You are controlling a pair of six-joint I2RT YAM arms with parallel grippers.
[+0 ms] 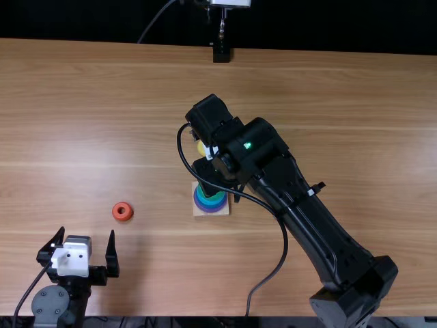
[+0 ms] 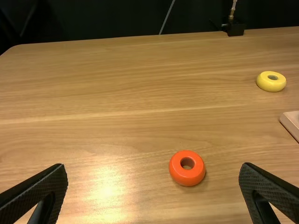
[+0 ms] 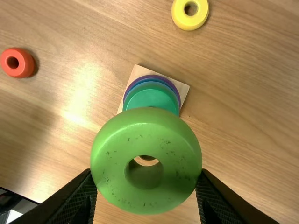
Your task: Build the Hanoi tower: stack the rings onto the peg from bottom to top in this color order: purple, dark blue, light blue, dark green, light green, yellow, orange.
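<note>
- Left gripper (image 1: 87, 236): stationed at the near edge of the table (image 1: 157, 273), left side. Its two fingers stand wide apart, nothing between them.
- Orange ring (image 1: 122, 212): lying flat, hole upward, beyond the left gripper and well to the left of the base.
- Wooden base (image 1: 199, 211): near the table's middle. It carries a purple ring (image 1: 213, 209) lowest, a blue layer (image 3: 163, 83) above it (one ring or two, the inspector cannot tell), and a dark green ring (image 3: 152, 99) uppermost.
- Right gripper (image 1: 217, 179): reaching in at the base, closed on the light green ring (image 3: 110, 154), one finger against each side. The right wrist view shows that ring overlapping the stack's edge; its height above the stack cannot be told.
- Yellow ring (image 1: 201, 147): flat on the table just beyond the base, partly behind the right arm in the top view.
- Black block (image 1: 221, 53): at the far edge, a metal fitting above it.
</note>
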